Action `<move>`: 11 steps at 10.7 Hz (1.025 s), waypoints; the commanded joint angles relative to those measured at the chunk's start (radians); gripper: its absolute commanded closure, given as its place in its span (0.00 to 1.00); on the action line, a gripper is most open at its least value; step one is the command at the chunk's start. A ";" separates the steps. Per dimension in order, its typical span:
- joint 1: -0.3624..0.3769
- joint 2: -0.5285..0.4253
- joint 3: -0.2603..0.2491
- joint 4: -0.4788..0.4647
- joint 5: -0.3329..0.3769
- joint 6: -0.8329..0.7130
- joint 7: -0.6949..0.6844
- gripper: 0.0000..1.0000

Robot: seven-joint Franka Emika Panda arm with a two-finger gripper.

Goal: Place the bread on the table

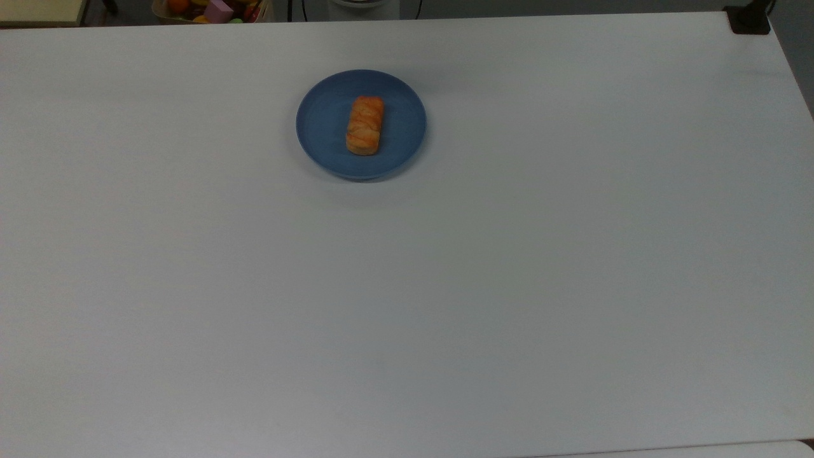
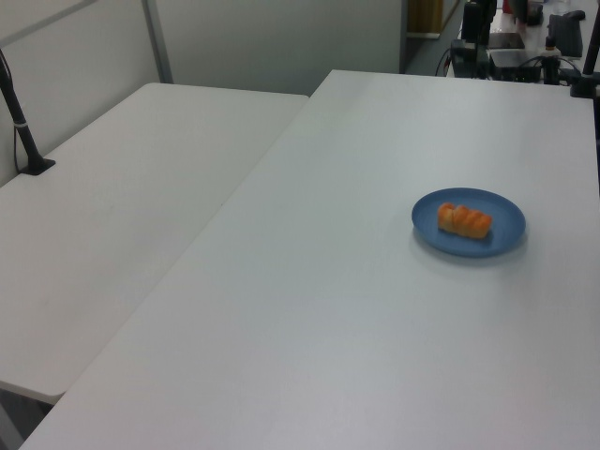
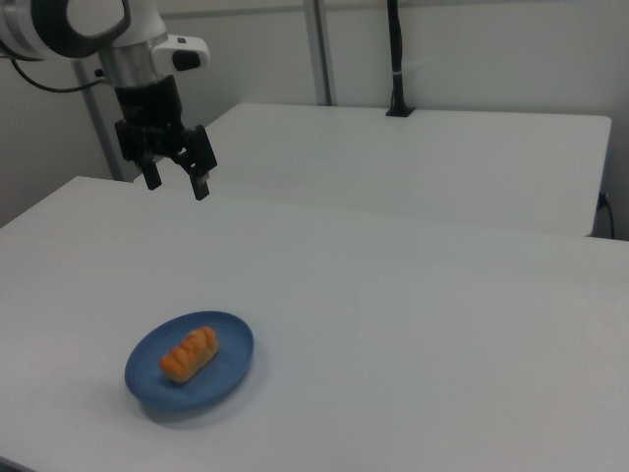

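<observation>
Blue plate (image 1: 324,137) — bread (image 1: 365,125) on it

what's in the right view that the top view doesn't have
The right view alone has the robot arm, its pincer open and hanging high above the table, and a black pole on a second table behind. The top view alone has a basket of colourful toys beyond the far edge. Both have the bread lying on the blue plate on the white table.
</observation>
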 commanded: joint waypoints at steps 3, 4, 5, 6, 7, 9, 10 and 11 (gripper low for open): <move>0.002 -0.011 0.001 0.003 0.007 -0.024 -0.006 0.00; 0.002 -0.011 0.001 0.002 0.007 -0.024 -0.006 0.00; 0.004 -0.011 0.001 0.002 0.002 -0.022 -0.006 0.00; 0.002 -0.009 0.001 0.002 0.001 -0.017 -0.015 0.00; 0.001 -0.008 0.003 -0.004 0.002 -0.014 -0.015 0.00; 0.005 -0.028 0.004 -0.039 0.004 0.016 -0.007 0.00; 0.012 -0.063 0.006 -0.091 0.005 0.028 -0.006 0.00; 0.015 -0.099 0.007 -0.142 0.005 0.024 -0.006 0.00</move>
